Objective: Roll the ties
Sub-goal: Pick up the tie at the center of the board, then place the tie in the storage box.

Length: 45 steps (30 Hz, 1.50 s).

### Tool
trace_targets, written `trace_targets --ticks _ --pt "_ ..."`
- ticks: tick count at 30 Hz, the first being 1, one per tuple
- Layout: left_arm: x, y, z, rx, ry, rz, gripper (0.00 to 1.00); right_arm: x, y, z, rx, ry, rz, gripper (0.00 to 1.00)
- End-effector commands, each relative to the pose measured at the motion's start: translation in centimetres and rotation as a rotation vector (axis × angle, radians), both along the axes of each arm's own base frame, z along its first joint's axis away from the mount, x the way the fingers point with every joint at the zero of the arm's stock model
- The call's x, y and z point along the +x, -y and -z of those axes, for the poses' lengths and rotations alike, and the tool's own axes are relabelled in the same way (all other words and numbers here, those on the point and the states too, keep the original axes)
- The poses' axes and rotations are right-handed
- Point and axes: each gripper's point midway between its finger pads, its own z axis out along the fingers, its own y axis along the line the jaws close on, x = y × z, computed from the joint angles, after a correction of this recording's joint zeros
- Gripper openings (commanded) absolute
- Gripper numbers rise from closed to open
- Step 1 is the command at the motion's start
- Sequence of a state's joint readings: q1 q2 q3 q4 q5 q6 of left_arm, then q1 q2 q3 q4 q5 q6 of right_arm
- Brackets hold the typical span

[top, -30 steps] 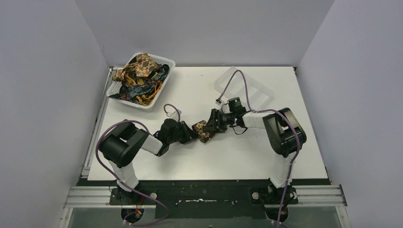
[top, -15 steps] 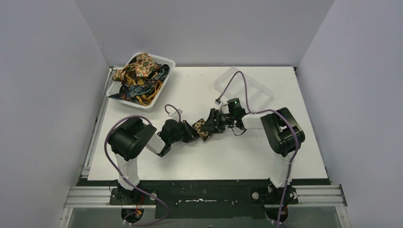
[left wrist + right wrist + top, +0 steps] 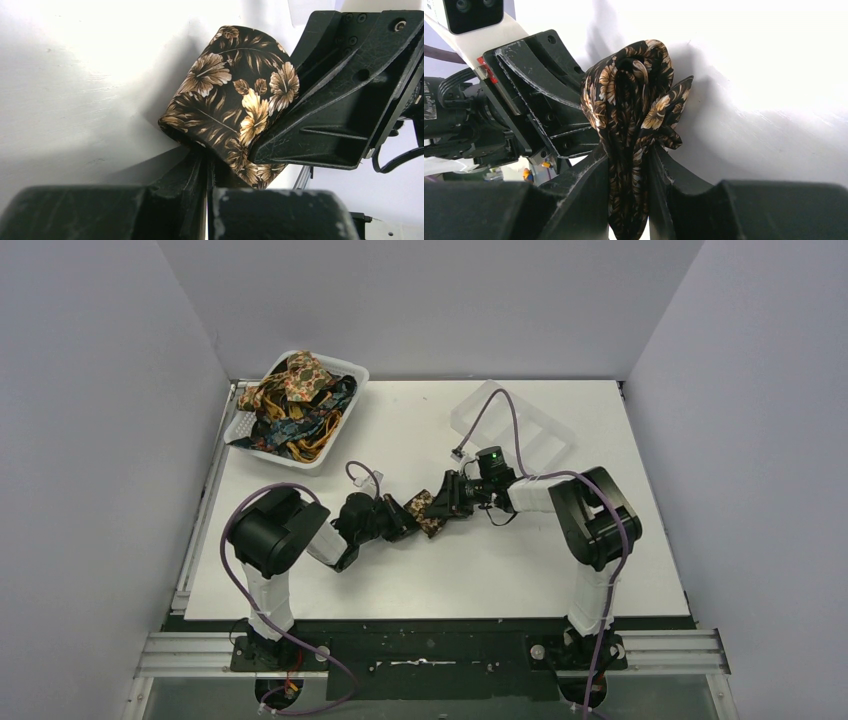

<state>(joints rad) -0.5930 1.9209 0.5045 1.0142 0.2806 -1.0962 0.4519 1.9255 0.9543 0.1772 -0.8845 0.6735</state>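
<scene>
Sitting pinched btwn left hand (image 3: 206,162) & right hand (image 3: 629,167): brown floral tie (image 3: 235,95).

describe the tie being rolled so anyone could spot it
Look midway across the white table, where the left tool and right tool meet. Both pinch a bunched dark brown tie with tan flowers; the other ties lie tangled in the white basket.

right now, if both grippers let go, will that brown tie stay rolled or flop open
Probably floppy: the tie bunches in soft folds in the right gripper. Likely to unroll: its loops look loose, pinched only there and by the left gripper. Probably light: thin fabric.
</scene>
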Motion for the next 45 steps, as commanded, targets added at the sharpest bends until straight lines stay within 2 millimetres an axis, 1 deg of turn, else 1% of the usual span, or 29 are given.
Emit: trace_targets --ticks 1,2,3,5,8,10,12,17,21,24,27,28,29,30,31,32,33,36,38,42,45 --pt "-0.4 1.0 -1.4 -0.017 0.038 0.048 0.0 0.5 -1.0 -3.0 -0.016 0.114 -0.014 0.0" --pt "-0.5 0.8 -1.3 -0.006 0.035 0.046 0.08 0.7 -0.7 -3.1 -0.034 0.118 -0.002 0.0" --pt "-0.6 0.6 -1.2 0.005 0.035 0.046 0.13 1.0 -0.5 -3.3 -0.052 0.129 0.012 0.0" --pt "-0.7 0.2 -1.2 0.013 0.039 0.042 0.16 1.6 -0.1 -3.5 -0.092 0.149 0.045 0.0" --pt "-0.9 -0.5 -1.3 0.034 0.045 0.035 0.23 2.3 0.5 -3.9 -0.128 0.175 0.077 0.0" --pt "-1.1 -0.8 -1.4 0.051 0.046 0.038 0.23 2.5 1.0 -4.0 -0.156 0.169 0.099 0.0" --pt "-1.4 -1.3 -1.4 0.068 0.047 0.03 0.24 2.8 1.4 -4.5 -0.172 0.187 0.115 0.0" --pt "-1.6 -2.2 -2.6 0.06 0.069 0.011 0.24 3.8 2.5 -5.5 -0.208 0.214 0.161 0.0" --pt "-1.5 -2.7 -4.5 0.08 0.127 0.008 0.25 5.3 4.2 -7.7 -0.299 0.281 0.221 0.0" --pt "-1.4 -3.4 -6.4 0.122 0.184 -0.002 0.31 7.0 6.6 -10.0 -0.406 0.346 0.313 0.0" --pt "-1.1 -4.6 -8.7 0.175 0.25 -0.033 0.32 9.1 9.8 -12.7 -0.521 0.406 0.451 0.0" --pt "-1.3 -5.3 -9.2 0.202 0.261 -0.044 0.35 9.7 11.6 -13.2 -0.578 0.408 0.513 0.0" --pt "-1.3 -5.8 -10.0 0.219 0.283 -0.059 0.41 10.4 12.7 -13.9 -0.604 0.42 0.559 0.0" --pt "-1.3 -6.5 -10.7 0.23 0.301 -0.078 0.47 10.7 13.9 -14.3 -0.635 0.414 0.601 0.0" --pt "-1.4 -7.1 -11.4 0.237 0.319 -0.098 0.5 11.3 15.7 -14.5 -0.678 0.405 0.658 0.0" --pt "-1.5 -7.7 -12.1 0.238 0.336 -0.115 0.52 11.7 17.0 -14.6 -0.709 0.393 0.698 0.0" --pt "-1.7 -8.4 -12.8 0.236 0.353 -0.135 0.57 12.0 18.3 -14.6 -0.741 0.379 0.738 0.0" --pt "-2.1 -10.3 -14.2 0.241 0.391 -0.193 0.78 13.0 21.5 -14.7 -0.822 0.354 0.847 0.0" --pt "-2.5 -11.4 -14.7 0.248 0.401 -0.221 0.87 13.4 23.1 -14.6 -0.863 0.33 0.912 0.0" --pt "-3.0 -13.4 -15.1 0.264 0.408 -0.285 0.92 14.3 25.3 -14.2 -0.92 0.284 1.011 0.0" --pt "-3.5 -14.0 -14.7 0.269 0.395 -0.301 0.93 15.1 26.0 -13.5 -0.945 0.256 1.051 0.0"
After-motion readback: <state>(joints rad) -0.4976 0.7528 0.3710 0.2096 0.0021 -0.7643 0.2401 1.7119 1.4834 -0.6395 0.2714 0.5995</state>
